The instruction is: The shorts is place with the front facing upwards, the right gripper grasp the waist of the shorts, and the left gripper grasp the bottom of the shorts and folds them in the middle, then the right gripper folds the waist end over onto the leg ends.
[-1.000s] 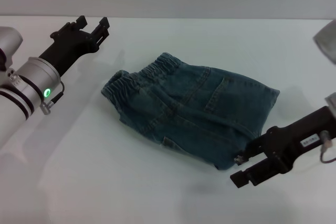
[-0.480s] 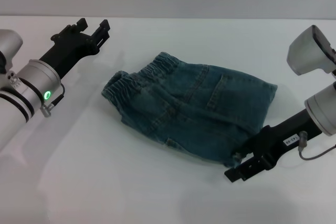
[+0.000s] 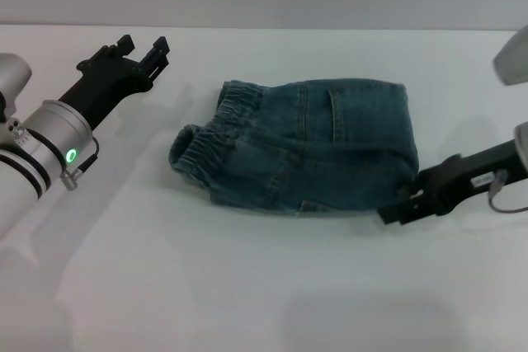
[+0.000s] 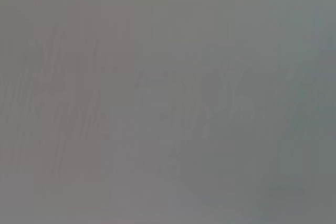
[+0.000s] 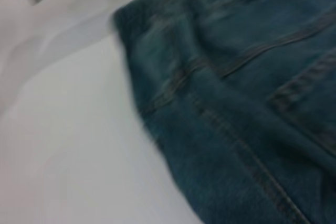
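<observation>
The shorts (image 3: 305,150) lie folded lengthwise on the white table (image 3: 247,286). Their gathered elastic waist (image 3: 216,125) points toward my left arm, and the straight hemmed leg ends (image 3: 408,125) face my right arm. My right gripper (image 3: 399,207) sits low at the near corner of the leg ends, its dark tips open at the denim edge. My left gripper (image 3: 142,47) hovers open and empty over bare table, behind and to the left of the waist. The right wrist view shows denim (image 5: 252,103) and white table. The left wrist view shows only grey.
White tabletop (image 5: 68,150) surrounds the shorts on all sides. A grey part of my right arm (image 3: 513,59) shows at the picture's right edge. The table's far edge (image 3: 264,27) meets a grey wall behind.
My right gripper swung back and to the right, dragging the shorts' corner with it. The shorts turned so their length runs left to right. The left arm barely shifted.
</observation>
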